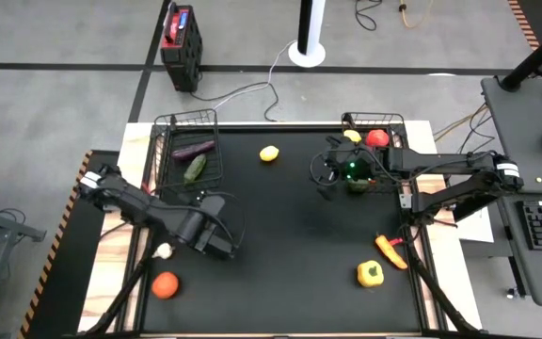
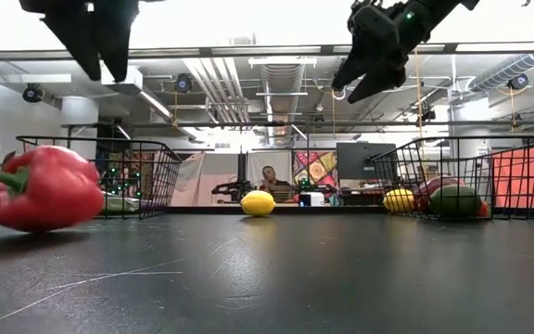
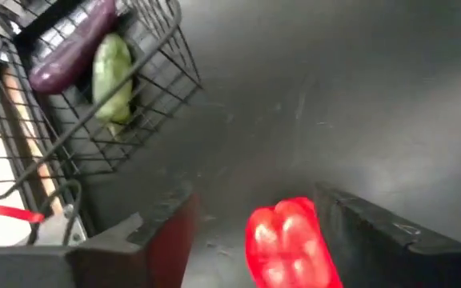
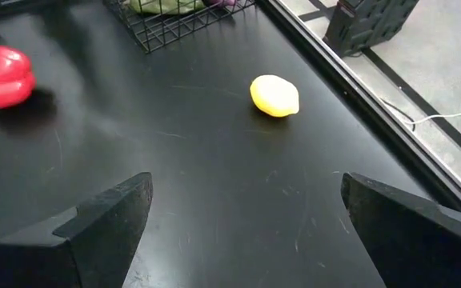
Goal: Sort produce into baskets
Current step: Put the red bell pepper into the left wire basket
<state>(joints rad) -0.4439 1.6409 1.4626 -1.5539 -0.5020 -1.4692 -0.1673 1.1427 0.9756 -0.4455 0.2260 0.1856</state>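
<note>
Two of my left gripper's [image 3: 254,232] fingers straddle a glossy red pepper [image 3: 288,250] without touching it; only my wrist view shows this, since overhead the gripper hides it. Farther off, eggplant [image 3: 70,46] and cucumber [image 3: 112,76] lie in the basket [image 3: 154,96].

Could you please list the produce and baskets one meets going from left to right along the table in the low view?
Red pepper → left-hand basket → lone lemon → right-hand basket, holding a lemon and other produce.
</note>
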